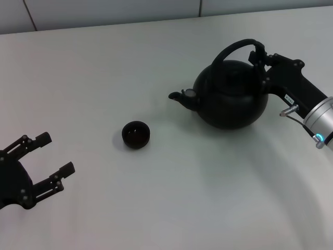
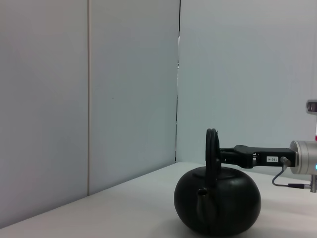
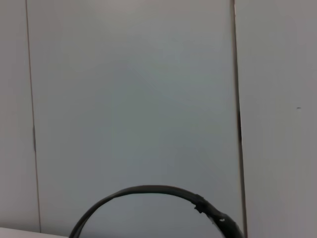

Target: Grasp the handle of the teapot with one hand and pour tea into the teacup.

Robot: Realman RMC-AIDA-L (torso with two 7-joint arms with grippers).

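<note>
Head view first: the teapot [image 1: 230,95] sits on the white table [image 1: 156,208] toward the robot's right, spout pointing left toward the teacup [image 1: 136,134], which stands well apart from it nearer the middle. The right gripper [image 1: 258,58] is up at the right end of the handle [image 1: 235,48], fingers on either side of the arch where it comes down to the pot. From where I stand they look closed on it, and the pot sits level on the table.

The left wrist view shows it edge-on — the handle [image 2: 213,153] upright, the right gripper's black body reaching in level from the side and meeting it just above the lid.

The left gripper [image 1: 49,160] is parked low on the robot's left, fingers spread wide, holding nothing.

To do this step well, I'd say the grip wants to open fully and let go of the handle before the hand moves away — it sits off to one end of the arch, so the heavy pot may swing. Leave the pot on the table and back the open fingers clear of the handle; the cup is tiny and easy to miss or knock.
</note>
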